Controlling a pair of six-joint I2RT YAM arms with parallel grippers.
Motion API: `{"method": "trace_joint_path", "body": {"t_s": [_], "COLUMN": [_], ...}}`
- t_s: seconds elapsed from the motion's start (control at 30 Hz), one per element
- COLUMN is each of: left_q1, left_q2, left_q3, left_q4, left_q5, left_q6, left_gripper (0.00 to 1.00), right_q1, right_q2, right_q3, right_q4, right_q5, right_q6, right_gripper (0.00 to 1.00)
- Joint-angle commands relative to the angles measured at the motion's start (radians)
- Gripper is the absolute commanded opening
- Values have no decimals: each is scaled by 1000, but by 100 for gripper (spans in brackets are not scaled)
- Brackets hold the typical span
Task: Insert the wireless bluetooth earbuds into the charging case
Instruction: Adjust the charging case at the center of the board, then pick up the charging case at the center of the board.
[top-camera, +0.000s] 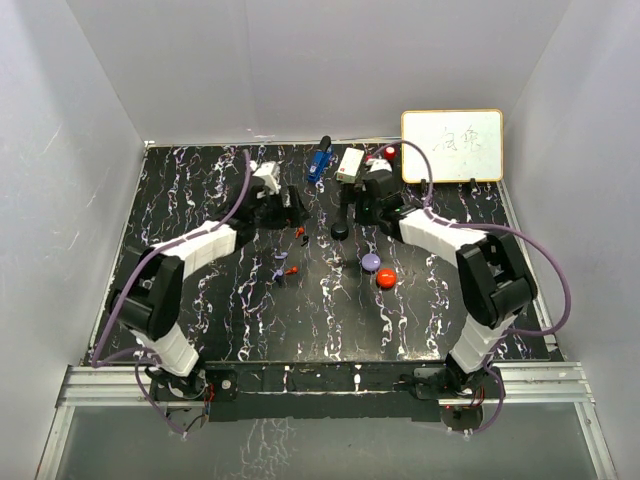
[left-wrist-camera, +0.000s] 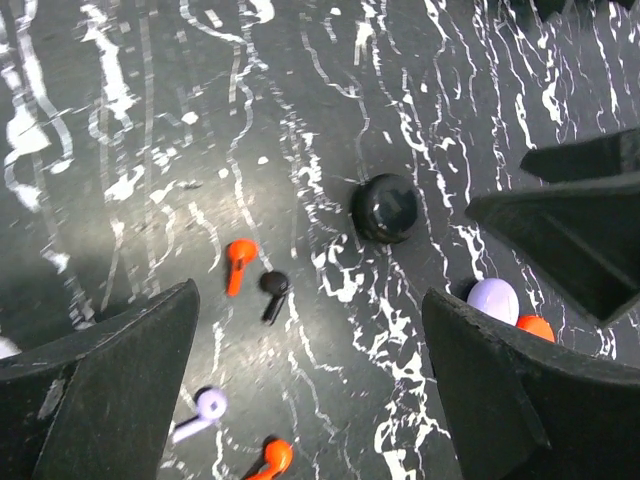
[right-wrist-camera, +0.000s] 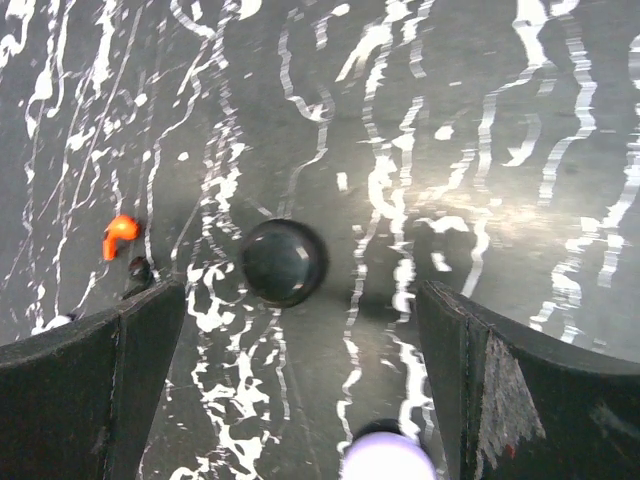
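Earbuds (left-wrist-camera: 238, 265) lie near left hand (left-wrist-camera: 312, 300).

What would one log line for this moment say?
left gripper open over earbuds | right gripper open over black case | nothing held

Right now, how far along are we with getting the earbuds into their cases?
Nothing looks done: a red earbud, a black earbud and a purple earbud lie loose on the table. Nothing is in hand: the left gripper and the right gripper are open and empty, the right over the black case. Every pick-up and insertion is left.
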Motion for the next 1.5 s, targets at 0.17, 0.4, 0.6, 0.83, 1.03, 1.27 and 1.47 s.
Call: {"method": "trace_joint_path", "body": {"t_s": [0.17, 0.4, 0.6, 0.83, 1.03, 1.27, 1.47], "left_q1": [-201, -278, -335, -353, -355, -355, -355], "left_q2": [204, 348, 424, 493, 528, 519, 475], "left_q3": [290, 410, 463, 512, 535, 502, 448], "left_q4": [-189, -240, -252, -244, -250, -242, -207], "left_q5": [-191, -274, -386, -440, -451, -453, -440], "left_q6": [195, 270, 311, 339, 351, 348, 348], "left_gripper": [89, 84, 85, 85, 78, 60, 30], "right_q1": [-195, -272, -304, -310, -312, -311, -312], "right_q2": [-195, -246, -263, -269, -263, -255, -249], "right_q3": [-28, -79, -105, -109, -109, -109, -120], "right_q4": [-46, -38, -23, -15, -12, -9, -4], "right_q5": [35, -22, -65, -84, -99, -116, -153], "right_q6": [-24, -36, -34, -34, -32, -29, -25], "right_gripper": [98, 98, 98, 98, 98, 98, 98]}}
